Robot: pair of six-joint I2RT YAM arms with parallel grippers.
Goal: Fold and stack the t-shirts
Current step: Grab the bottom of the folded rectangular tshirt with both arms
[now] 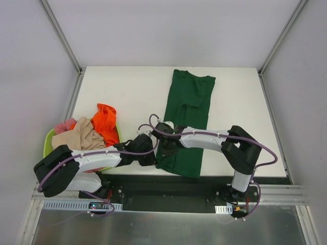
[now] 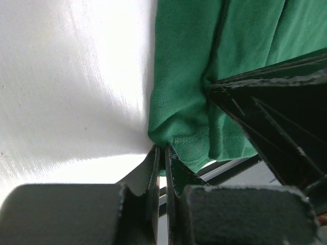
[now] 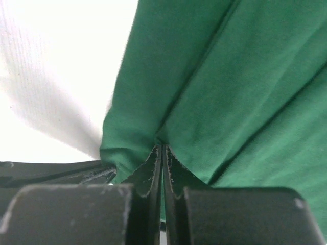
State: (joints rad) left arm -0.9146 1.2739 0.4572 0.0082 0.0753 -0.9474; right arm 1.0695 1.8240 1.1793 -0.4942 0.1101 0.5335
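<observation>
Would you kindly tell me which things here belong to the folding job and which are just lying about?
Part of the job:
- green t-shirt, pinched by the left gripper and right gripper
- orange shirt, beige shirt and pink shirt, heaped in the basket

Just there:
- basket
- table

No text, label, brand, number or sign can be read in any view. The green t-shirt [image 3: 230, 76] is seen as plain cloth, with no legible print.
</observation>
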